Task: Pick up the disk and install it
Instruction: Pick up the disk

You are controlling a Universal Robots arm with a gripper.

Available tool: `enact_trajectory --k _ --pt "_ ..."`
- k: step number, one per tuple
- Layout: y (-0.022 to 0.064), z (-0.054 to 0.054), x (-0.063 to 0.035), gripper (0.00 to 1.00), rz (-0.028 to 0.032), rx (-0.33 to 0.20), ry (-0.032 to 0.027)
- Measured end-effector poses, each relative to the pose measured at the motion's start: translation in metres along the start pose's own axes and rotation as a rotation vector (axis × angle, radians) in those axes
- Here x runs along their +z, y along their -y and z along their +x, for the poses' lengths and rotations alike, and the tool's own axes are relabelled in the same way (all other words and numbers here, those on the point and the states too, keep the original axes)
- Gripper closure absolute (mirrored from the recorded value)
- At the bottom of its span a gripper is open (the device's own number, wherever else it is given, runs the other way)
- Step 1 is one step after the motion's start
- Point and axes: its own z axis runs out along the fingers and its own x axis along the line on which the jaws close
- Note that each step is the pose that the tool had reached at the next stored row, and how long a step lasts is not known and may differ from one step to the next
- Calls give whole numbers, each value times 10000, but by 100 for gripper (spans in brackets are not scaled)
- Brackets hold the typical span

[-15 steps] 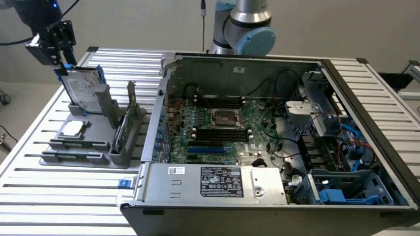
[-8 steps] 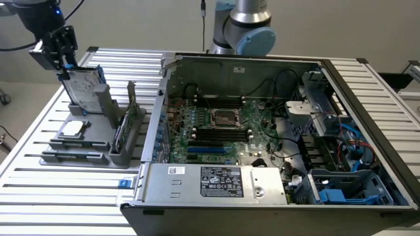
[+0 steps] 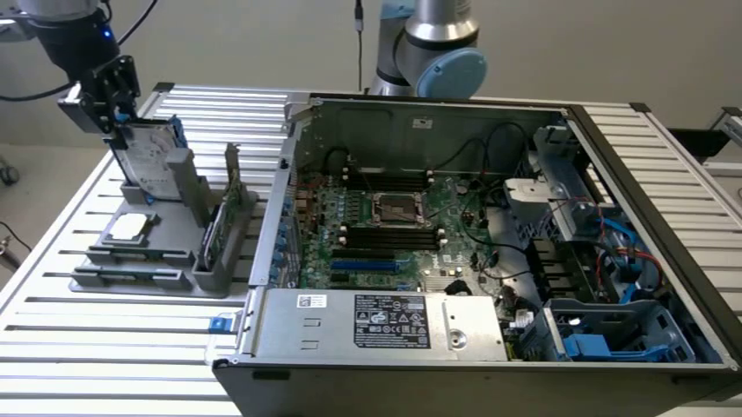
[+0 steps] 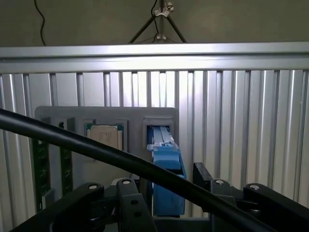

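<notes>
**Disk** (image 3: 149, 155): silver-grey drive with a white label and a blue carrier. It stands on edge in a slot of the grey holder (image 3: 174, 261), near the worktop's (image 3: 93, 347) far corner on the exterior view's left.

**Gripper** (image 3: 116, 117): directly above the disk. The fingers (image 4: 130, 198) are spread wide, one on each side of the carrier's upper edge, with gaps showing. Nothing is gripped.

**Square silver chip** (image 3: 128, 228): lies flat in the same holder, nearer the worktop's front edge than the disk.

**Green memory stick** (image 3: 215, 228): stands upright in a holder slot.

**Open computer case** (image 3: 487, 347): sits mid-worktop with the motherboard (image 3: 394, 226) exposed.

**Black cable** (image 4: 96, 150): runs across the wrist view in front of the holder.
</notes>
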Motion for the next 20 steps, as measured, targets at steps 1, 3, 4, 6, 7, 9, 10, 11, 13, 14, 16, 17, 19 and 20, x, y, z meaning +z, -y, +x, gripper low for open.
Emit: enact_trajectory --k 1,3,4,6,7,9,10,11,13,14,16,17,19,20 --pt "-6 -1 18 46 0 1 0" --pt "-15 -1 49 46 -2 0 1" --pt "-16 -1 55 46 -7 0 5" --pt "-16 -2 56 46 -25 1 11" --pt "-15 -2 58 46 -40 0 12" --pt "-16 -2 62 46 -80 -1 12" --pt "-16 -2 64 46 -100 -1 11" --pt "-15 -2 65 46 -116 -2 11" --pt "-16 -2 68 46 -150 -3 10" --pt "-16 -2 69 46 -160 -3 9" --pt "-16 -2 69 46 -170 -3 9" --pt "-16 -2 70 46 -171 -3 10" --pt "-16 -2 70 46 -170 -4 11" --pt "-16 -2 71 46 -169 -3 11"
